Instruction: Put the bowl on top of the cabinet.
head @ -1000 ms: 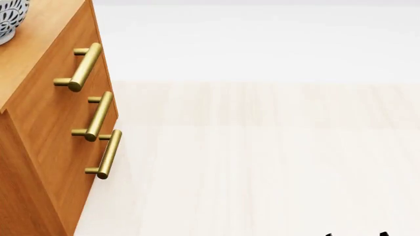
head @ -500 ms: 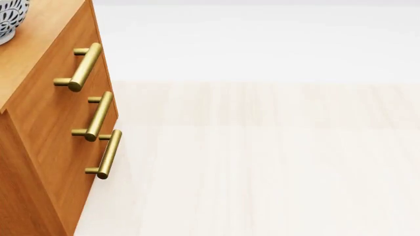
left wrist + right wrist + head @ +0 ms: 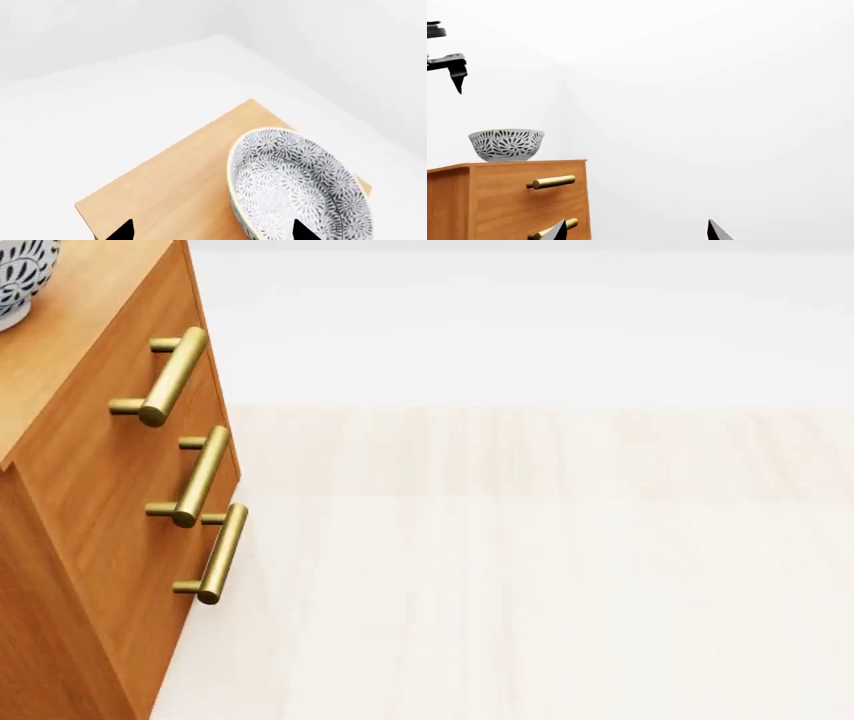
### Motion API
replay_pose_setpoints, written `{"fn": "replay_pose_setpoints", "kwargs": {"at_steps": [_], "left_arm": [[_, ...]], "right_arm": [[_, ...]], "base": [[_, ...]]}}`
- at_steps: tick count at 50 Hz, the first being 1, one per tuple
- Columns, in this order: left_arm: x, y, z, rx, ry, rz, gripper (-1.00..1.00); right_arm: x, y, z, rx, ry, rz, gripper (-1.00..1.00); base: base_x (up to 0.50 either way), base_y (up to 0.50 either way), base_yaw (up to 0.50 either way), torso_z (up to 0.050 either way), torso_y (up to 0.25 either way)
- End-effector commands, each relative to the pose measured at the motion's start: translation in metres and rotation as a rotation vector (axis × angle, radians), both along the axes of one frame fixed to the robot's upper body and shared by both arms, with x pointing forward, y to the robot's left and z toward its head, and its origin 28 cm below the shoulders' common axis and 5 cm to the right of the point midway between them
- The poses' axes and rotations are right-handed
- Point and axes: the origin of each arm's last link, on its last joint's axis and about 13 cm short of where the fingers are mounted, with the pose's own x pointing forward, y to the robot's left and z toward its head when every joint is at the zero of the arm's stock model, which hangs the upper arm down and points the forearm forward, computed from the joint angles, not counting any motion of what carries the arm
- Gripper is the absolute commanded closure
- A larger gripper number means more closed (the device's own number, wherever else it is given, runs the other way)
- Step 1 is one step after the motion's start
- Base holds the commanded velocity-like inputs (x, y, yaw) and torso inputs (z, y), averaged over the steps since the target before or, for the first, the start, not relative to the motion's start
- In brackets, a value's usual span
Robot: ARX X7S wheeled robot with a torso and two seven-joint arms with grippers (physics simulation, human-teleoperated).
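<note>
Bowl [image 3: 506,145] standing upright on the lighter wood top of the cabinet [image 3: 507,200], mouth opening straight up, foot flat on the wood, nothing gripping or touching it. Round in plan, so no long axis to speak of; only the vertical axis through rim and foot, seemingly plumb in the right wrist view. Set toward one end of the top, near a corner in the left wrist view [image 3: 297,187], with a broad stretch of bare wood left on the other side [image 3: 167,190]. Only a sliver of patterned wall caught at the upper left edge of the head view [image 3: 20,280], again resting on the cabinet top [image 3: 80,330], above the three brass bar handles [image 3: 167,375]. Judged from this: placement done, little or nothing left beyond drawing the arms clear. Left gripper [image 3: 210,231] well above the bowl, fingertips spread wide apart and empty, looking down onto it; seen from the right wrist as a dark finger [image 3: 454,70] high over the cabinet. Right gripper [image 3: 637,231] off to the side at drawer height, tips likewise parted, holding nothing.
</note>
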Motion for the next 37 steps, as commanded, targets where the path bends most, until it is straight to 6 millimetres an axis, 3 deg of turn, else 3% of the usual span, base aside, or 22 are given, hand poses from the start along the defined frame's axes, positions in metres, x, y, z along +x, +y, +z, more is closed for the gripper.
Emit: {"fn": "replay_pose_setpoints", "kwargs": {"at_steps": [1, 3, 11, 17, 37], "left_arm": [[-0.028, -0.014, 0.017, 0.266, -0.024, 0.057, -1.00], [-0.032, -0.017, 0.019, 0.359, -0.002, 0.122, -1.00], [-0.038, -0.026, 0.023, 0.427, -0.020, 0.074, -1.00], [-0.047, -0.036, 0.028, 0.571, -0.024, 0.096, -1.00], [-0.067, -0.064, 0.044, 0.775, -0.077, 0.052, -1.00]], "right_arm": [[-0.002, 0.005, 0.001, -0.020, -0.013, 0.018, -1.00], [-0.002, 0.005, 0.001, -0.021, -0.012, 0.018, -1.00], [-0.003, 0.006, 0.001, -0.031, -0.016, 0.024, -1.00], [-0.003, 0.007, 0.001, -0.033, -0.016, 0.027, -1.00], [-0.006, 0.007, 0.002, -0.036, -0.027, 0.033, -1.00]], "base": [[0.00, 0.00, 0.00, 0.000, 0.000], [0.00, 0.00, 0.00, 0.000, 0.000], [0.00, 0.00, 0.00, 0.000, 0.000], [0.00, 0.00, 0.00, 0.000, 0.000], [0.00, 0.00, 0.00, 0.000, 0.000]]}}
